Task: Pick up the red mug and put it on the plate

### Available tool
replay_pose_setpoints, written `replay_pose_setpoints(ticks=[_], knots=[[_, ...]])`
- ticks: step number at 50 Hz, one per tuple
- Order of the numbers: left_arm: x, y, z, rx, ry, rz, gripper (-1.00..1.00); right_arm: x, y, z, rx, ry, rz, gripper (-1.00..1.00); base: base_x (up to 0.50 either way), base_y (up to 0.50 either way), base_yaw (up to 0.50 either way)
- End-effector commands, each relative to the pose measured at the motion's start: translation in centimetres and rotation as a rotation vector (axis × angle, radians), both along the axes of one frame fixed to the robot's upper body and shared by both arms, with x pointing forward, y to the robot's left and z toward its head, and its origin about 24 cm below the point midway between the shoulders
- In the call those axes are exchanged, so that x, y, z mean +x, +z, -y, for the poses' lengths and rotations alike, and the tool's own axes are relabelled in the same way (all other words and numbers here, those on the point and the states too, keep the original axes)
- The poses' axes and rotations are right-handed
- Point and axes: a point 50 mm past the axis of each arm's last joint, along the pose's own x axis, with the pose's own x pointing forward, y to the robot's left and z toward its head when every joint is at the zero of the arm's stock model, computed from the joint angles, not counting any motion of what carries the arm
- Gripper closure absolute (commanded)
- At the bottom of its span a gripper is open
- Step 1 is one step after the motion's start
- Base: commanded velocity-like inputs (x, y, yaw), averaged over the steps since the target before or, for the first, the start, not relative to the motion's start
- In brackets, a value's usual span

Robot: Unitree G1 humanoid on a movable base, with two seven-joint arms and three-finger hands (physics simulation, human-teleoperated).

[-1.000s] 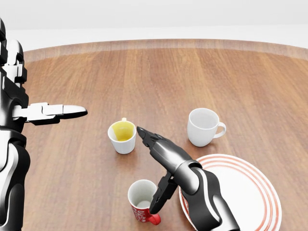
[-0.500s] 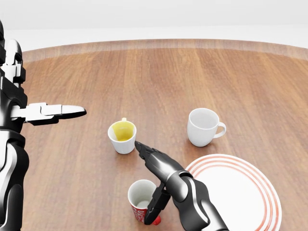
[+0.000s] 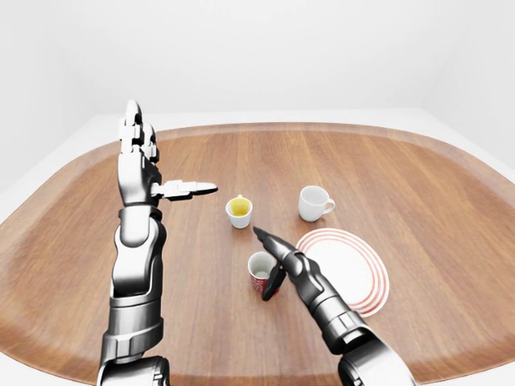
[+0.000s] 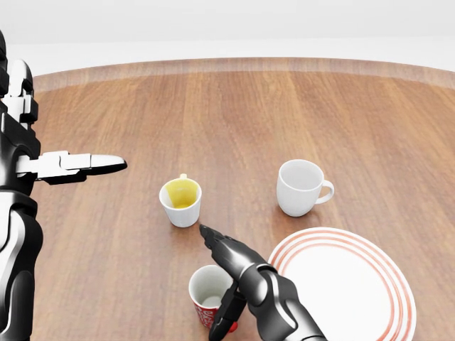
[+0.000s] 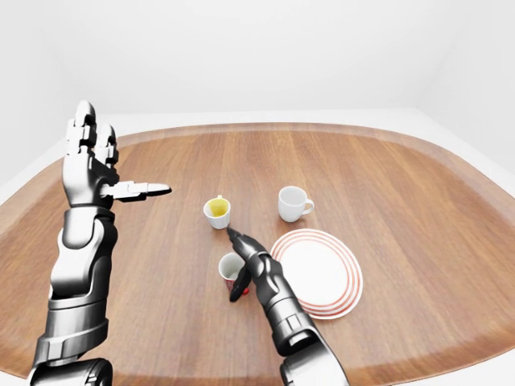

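Here right hand point(image 4: 226, 273) fingers spread at red mug point(image 4: 208, 297), light, rigid, slick; pinch rim at 3 o'clock.

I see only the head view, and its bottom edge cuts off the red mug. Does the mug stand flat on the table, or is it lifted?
Observer: In the left-eye view the red mug stands upright with its base on the table. It is not lifted.
Operator: Does the right robot hand close around it?
Observer: No. The right robot hand is open. It stretches out over the rim, with the thumb down at the mug's right side.
Operator: My view also cuts off the plate. Is all of it on the table?
Observer: Yes. The plate lies fully on the wood, to the right of the mug and apart from it.
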Motion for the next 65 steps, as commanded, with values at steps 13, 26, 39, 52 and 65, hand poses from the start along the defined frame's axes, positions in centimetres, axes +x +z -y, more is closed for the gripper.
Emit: replay_pose_setpoints(ticks=[13,26,39,52,65], knots=[[0.0,-0.2,-0.1,-0.004,0.002,-0.008,-1.00,-0.5,-1.8,0.0,-0.031,-0.028,-0.059,-1.00,0.00,0.00,0.00],[0.0,-0.2,0.0,-0.005,-0.001,-0.008,-1.00,-0.6,-2.0,0.1,-0.037,-0.031,-0.063,1.00,0.00,0.00,0.00],[0.0,-0.5,-0.2,-0.009,0.004,-0.018,-1.00,-0.7,-2.1,0.3,-0.043,-0.036,-0.062,1.00,0.00,0.00,0.00],[-0.1,-0.4,0.0,-0.008,0.002,-0.011,-1.00,-0.2,1.4,0.1,-0.003,0.043,0.053,1.00,0.00,0.00,0.00],[-0.2,-0.1,0.1,-0.005,0.001,0.002,-1.00,-0.4,4.9,0.8,0.000,0.100,0.162,1.00,0.00,0.00,0.00]])
